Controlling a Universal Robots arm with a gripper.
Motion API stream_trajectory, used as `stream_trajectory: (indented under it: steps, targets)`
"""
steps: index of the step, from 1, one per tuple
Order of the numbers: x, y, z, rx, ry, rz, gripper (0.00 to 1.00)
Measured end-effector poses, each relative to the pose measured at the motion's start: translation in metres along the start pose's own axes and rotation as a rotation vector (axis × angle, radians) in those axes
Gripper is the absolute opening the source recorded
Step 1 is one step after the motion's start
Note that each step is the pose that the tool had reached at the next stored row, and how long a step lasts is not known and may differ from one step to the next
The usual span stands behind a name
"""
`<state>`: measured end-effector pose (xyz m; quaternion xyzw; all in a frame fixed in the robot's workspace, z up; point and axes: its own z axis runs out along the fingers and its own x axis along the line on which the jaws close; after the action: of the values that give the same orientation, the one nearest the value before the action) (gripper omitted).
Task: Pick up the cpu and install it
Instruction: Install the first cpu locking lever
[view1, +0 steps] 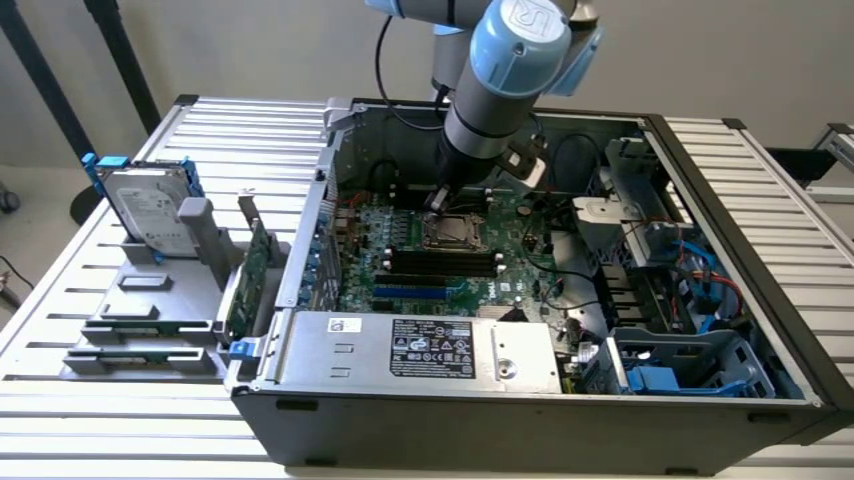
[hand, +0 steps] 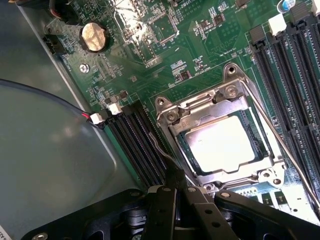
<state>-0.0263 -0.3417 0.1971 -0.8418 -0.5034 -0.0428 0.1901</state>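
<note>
Exterior view: open computer case (view1: 721, 330) lying on a slatted table (view1: 80, 290), green motherboard (view1: 400, 235) exposed inside. Blue-and-grey robot arm (view1: 501, 75) reaching down from twelve o'clock into the case, gripper (view1: 438, 200) low over the metal socket frame (view1: 454, 232) near the board's middle. Cannot tell from here how the jaws stand. At nine o'clock of the case, a grey holder (view1: 147, 300) with a silver hard drive (view1: 147, 210) in blue brackets standing upright, and a green circuit card (view1: 247, 280) on edge just beside the case wall. Silver power supply (view1: 414, 350) with a label at six o'clock inside the case.

Wrist view: cpu (hand: 220, 145) seated flat inside the socket frame (hand: 220, 100), bright silver top glaring, thin dark rim visible around it. Black gripper (hand: 175, 175) at seven o'clock of the chip, fingers pressed together into one narrow tip, holding nothing, tip just beside the frame's corner. Black memory slots (hand: 137, 145) at nine o'clock of the socket, more at three o'clock. Round coin battery (hand: 95, 37) well apart at eleven o'clock
</note>
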Motion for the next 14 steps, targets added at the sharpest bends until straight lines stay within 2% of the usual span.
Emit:
stream_trajectory:
  steps: [14]
  targets:
    - [0.002, 0.0053, 0.0004, 0.0001, 0.0004, 0.0, 0.11]
